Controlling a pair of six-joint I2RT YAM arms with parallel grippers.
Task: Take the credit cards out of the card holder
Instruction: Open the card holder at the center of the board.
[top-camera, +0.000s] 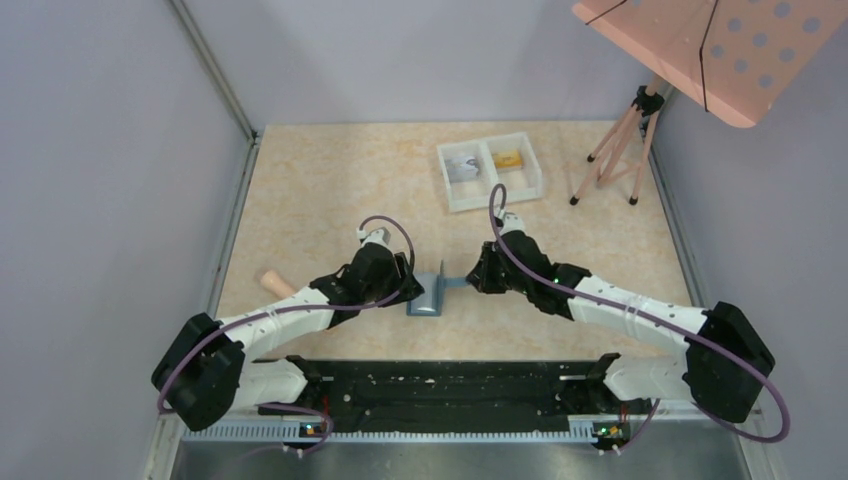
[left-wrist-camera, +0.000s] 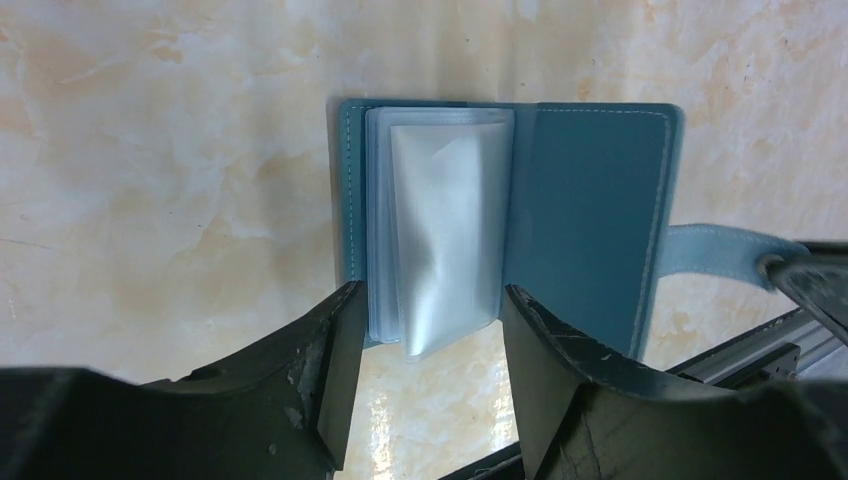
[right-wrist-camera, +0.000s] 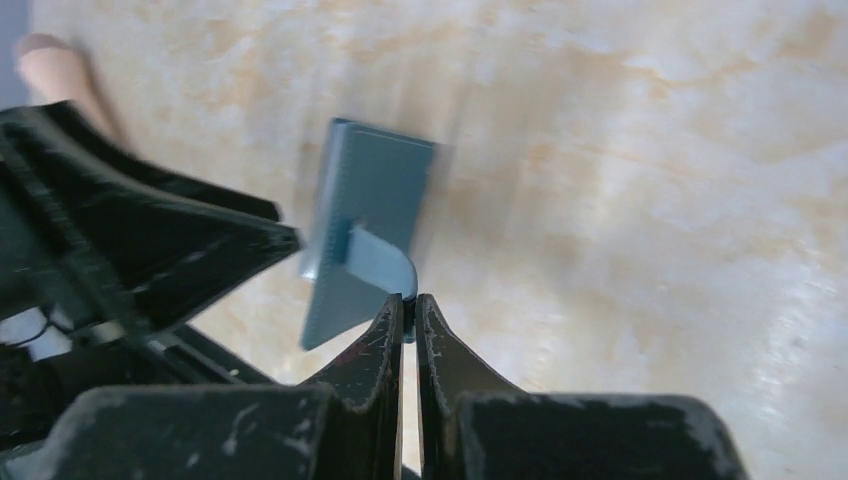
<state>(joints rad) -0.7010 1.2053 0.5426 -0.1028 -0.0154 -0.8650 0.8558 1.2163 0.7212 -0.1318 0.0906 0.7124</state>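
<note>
The teal card holder (top-camera: 428, 296) lies open on the table between the two arms. In the left wrist view the card holder (left-wrist-camera: 590, 200) shows clear plastic sleeves (left-wrist-camera: 440, 230) fanned over its left half. My left gripper (left-wrist-camera: 430, 295) is open, one finger on each side of the sleeves' near edge. My right gripper (right-wrist-camera: 408, 300) is shut on the holder's light-blue snap tab (right-wrist-camera: 385, 255), pulling the cover (right-wrist-camera: 370, 190) up at an angle. An orange-gold credit card (top-camera: 507, 158) and a greyish one (top-camera: 462, 165) lie in the white tray.
The white two-compartment tray (top-camera: 495, 200) stands at the back right. A peach music stand (top-camera: 700, 50) on tripod legs (top-camera: 610, 160) stands right of it. A wooden peg (top-camera: 275, 283) lies left of the left arm. A black rail (top-camera: 450, 385) runs along the near edge.
</note>
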